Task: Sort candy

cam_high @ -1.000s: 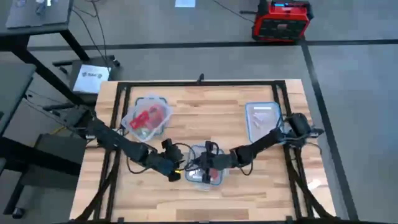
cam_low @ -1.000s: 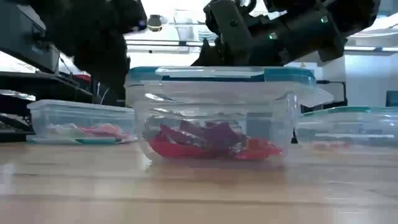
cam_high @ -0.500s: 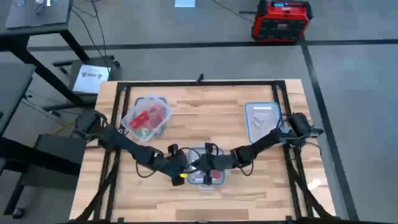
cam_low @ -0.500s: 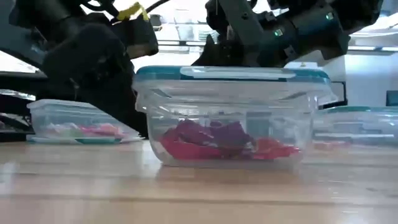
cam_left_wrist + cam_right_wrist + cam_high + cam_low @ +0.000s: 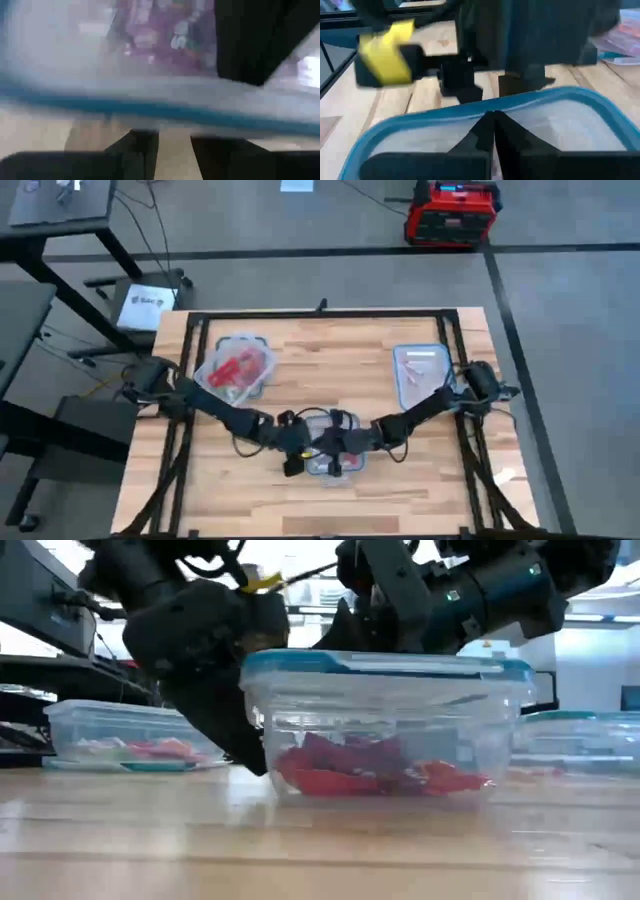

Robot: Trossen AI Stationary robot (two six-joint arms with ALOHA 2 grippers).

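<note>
— So where do the arms reach?
— Both stretch low to the near-centre tub (image 5: 330, 460) holding candy (image 5: 380, 772).
— Grippers?
— Left gripper (image 5: 296, 450), part open, touches its left rim; right gripper (image 5: 335, 448), fingers together, rests on its lid (image 5: 520, 125).

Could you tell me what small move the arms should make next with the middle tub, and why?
Probably the left gripper should close on the tub's rim. It sits right against the middle tub, fingers part open with the rim just beyond their tips, while the shut right gripper presses on the lid. The candy is sealed inside, so a firm hold seems needed first.
</note>
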